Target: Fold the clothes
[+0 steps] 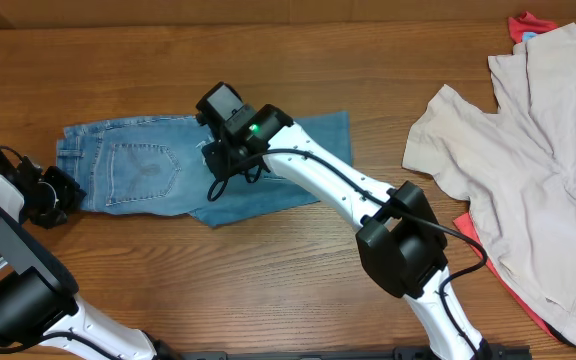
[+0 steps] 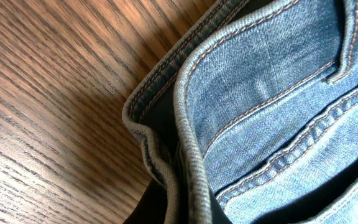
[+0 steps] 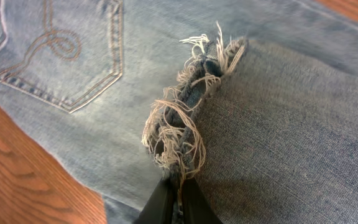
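- Right claw [image 3: 176, 202]: clenched on the frayed hem [image 3: 185, 118] of 1 leg, with loose threads trailing out of the closed jaws. The hem rests on the seat of the jeans, near a stitched back pocket [image 3: 61, 56].
- Left claw [image 1: 56, 196]: clenched at the waistband [image 2: 188, 124], apparently pinching its curled edge. Its fingers show only as a dark blur at the bottom of the left wrist view.
- Jeans [image 1: 138, 175]: flat on the table [image 1: 298, 50], left of centre, pocket side up, waistband toward the left arm.
- Progress, as a judgement: the jeans appear halved lengthwise and the legs doubled back over the seat, so 2 folds look made. The lower edge lies skewed, and at least 1 more fold and some squaring up seem left.
- Hidden: from overhead the right arm covers the middle of the jeans, so the other hem cannot be found.
- Farthest, well apart at the right: a beige garment [image 1: 528, 150] lying over a red cloth [image 1: 526, 22], both cut off by the frame.
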### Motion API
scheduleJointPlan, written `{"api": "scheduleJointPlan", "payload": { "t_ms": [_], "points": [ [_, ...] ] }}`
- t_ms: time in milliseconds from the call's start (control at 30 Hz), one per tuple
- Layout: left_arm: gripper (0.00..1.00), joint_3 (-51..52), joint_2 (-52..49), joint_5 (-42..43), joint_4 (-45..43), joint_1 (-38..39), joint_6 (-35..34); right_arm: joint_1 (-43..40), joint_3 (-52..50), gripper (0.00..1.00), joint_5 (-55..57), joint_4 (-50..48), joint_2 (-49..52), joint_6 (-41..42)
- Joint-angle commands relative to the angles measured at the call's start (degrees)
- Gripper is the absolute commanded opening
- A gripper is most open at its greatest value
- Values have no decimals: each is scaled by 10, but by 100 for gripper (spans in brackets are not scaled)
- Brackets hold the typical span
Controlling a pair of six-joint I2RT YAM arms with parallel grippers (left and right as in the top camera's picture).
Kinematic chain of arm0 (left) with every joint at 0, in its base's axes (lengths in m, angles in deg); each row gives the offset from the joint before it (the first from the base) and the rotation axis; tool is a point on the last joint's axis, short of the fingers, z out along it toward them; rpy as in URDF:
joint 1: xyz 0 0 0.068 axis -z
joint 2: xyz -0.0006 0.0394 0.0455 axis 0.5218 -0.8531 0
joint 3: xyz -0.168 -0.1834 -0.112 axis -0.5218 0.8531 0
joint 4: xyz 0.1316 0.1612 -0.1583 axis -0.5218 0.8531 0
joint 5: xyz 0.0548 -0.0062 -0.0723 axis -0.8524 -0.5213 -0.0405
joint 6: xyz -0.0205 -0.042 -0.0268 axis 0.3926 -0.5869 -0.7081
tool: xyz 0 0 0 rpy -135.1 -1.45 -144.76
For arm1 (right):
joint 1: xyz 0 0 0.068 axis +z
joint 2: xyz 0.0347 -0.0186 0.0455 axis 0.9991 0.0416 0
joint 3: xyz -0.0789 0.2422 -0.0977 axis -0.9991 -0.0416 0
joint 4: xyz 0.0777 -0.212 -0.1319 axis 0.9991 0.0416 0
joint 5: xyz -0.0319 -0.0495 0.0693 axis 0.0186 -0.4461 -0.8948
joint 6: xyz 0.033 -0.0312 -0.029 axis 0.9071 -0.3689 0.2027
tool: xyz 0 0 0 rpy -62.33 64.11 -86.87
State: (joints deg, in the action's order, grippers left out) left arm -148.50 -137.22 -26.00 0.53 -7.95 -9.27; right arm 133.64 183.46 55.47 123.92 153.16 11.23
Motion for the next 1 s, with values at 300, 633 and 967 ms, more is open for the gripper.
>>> {"api": "scheduleJointPlan", "payload": {
  "t_ms": [300,633,967],
  "points": [
    [7,9,12,-4,4,-1,2,16,13,57,-16,-6,14,-2],
    [4,7,13,24,-6,-1,5,-37,37,58,62,63,-36,23],
    [4,-126,67,74,42,-62,17,-230,44,66,125,233,-150,46]
  ]
}}
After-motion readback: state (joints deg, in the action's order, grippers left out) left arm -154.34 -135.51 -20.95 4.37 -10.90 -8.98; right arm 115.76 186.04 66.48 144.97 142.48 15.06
